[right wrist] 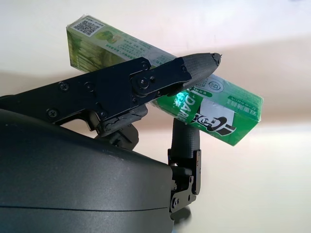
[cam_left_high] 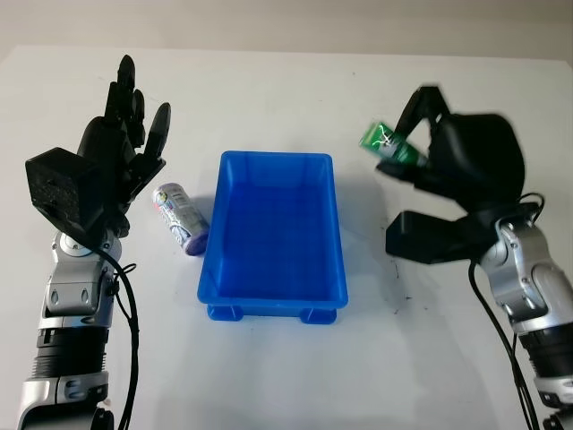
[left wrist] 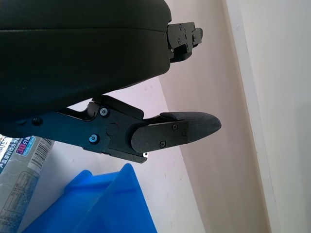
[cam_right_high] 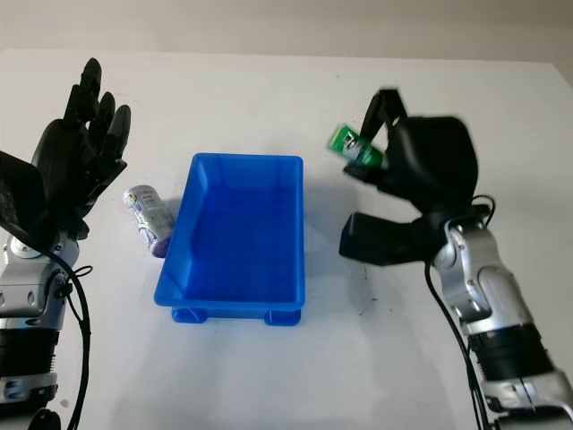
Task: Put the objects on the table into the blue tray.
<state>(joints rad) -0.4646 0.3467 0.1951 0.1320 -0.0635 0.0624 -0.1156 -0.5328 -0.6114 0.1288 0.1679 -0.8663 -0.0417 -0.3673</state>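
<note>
green box (cam_left_high: 391,146) is pinched in the right hand (cam_left_high: 457,166), lifted beside the blue tray (cam_left_high: 274,235) for dropping in; left hand (cam_left_high: 112,161) open near the tube (cam_left_high: 181,218).

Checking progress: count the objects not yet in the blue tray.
2. A green box is held in the right hand, raised right of the blue tray; a tube lies on the table left of it.

You see a matte black multi-finger left hand (cam_left_high: 112,152) at 9 o'clock | matching glossy-shelled black right hand (cam_left_high: 448,157) at 3 o'clock | silver jointed forearms (cam_left_high: 76,313) | black cables (cam_left_high: 132,331) | small screws on finger links (right wrist: 146,80)
</note>
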